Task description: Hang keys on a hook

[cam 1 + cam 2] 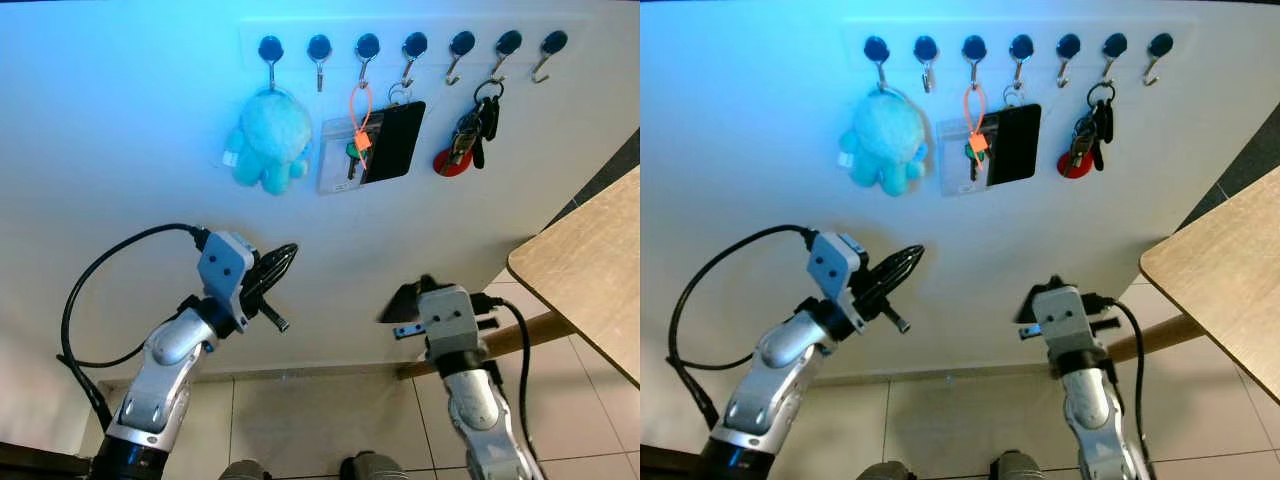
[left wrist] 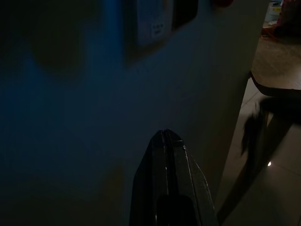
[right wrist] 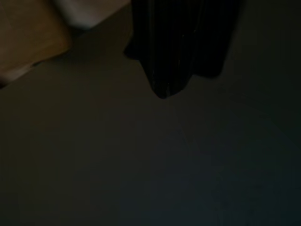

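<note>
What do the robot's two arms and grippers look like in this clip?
Both arms are silver metal with rounded segments. The left arm carries a grey boxy wrist block, a looping black cable, and the left gripper of long black fingers. The right arm has a similar grey block, black cable, and dark right gripper.

White wall [image 1: 130,140] ahead, washed in a cool blue light near the top, paler lower down. Pale floor tiles [image 1: 300,425] with thin grout lines run along its base. On the right, a light wooden worktop [image 1: 590,270] juts in, rounded at its corner
</note>
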Controlling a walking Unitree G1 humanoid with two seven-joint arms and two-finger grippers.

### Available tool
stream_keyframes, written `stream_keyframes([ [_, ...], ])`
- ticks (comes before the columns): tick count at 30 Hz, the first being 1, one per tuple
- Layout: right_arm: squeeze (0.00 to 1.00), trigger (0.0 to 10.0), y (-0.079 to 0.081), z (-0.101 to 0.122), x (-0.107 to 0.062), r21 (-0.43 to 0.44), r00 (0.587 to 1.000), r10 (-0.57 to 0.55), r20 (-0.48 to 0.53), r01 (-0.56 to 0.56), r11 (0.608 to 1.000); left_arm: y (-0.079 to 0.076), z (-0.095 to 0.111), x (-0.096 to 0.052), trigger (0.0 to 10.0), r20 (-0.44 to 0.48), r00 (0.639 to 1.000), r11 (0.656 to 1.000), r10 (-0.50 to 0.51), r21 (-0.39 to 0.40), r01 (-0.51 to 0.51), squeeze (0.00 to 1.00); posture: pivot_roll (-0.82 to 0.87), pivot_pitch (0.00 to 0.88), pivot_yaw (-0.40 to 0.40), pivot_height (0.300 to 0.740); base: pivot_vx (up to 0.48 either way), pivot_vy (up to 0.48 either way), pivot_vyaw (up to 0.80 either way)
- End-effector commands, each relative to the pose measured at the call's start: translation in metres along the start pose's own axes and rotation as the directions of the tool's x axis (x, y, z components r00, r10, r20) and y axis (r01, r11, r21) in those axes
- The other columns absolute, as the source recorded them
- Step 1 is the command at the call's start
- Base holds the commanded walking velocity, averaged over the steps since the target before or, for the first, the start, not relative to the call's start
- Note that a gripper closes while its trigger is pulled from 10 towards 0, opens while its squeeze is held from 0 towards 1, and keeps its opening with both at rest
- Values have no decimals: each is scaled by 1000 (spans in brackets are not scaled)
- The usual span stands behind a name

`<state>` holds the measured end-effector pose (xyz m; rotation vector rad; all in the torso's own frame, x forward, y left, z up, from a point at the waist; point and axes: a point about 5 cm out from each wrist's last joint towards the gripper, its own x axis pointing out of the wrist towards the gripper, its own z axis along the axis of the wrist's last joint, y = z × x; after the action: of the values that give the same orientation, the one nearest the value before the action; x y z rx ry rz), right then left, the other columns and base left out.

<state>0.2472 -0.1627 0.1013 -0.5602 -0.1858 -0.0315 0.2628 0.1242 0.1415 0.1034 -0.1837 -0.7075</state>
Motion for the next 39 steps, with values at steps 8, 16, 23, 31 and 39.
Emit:
stream_keyframes([
  [8, 0, 10000, -33, 9, 10, -376, 988, -113, 100, 143, 915, -6, -25, -14, 10000, -84, 996, 1000, -19, 7, 20, 0, 35, 108, -14, 740, 0, 0, 0],
  [16, 0, 10000, -65, 23, 18, -442, 958, -232, 168, 283, 851, -9, -23, -12, 10000, -68, 997, 999, -35, 4, 36, 0, 35, 105, -7, 740, 0, 0, 0],
  [23, 0, 10000, -80, 40, 19, -436, 933, -281, 225, 354, 827, -11, -23, -11, 10000, -59, 997, 999, -52, 10, 53, 0, 34, 102, -4, 740, 0, 0, 0],
  [31, 0, 10000, -76, 55, 19, -359, 920, -279, 275, 368, 858, -12, -21, -9, 10000, -49, 996, 997, -68, 18, 69, 0, 34, 107, -3, 740, 0, 0, 0],
  [39, 0, 10000, -66, 74, 16, -12, 914, -272, 302, 289, 957, -12, -17, -9, 10000, -41, 997, 997, -71, 21, 72, 0, 38, 116, -6, 740, 0, 0, 0],
])
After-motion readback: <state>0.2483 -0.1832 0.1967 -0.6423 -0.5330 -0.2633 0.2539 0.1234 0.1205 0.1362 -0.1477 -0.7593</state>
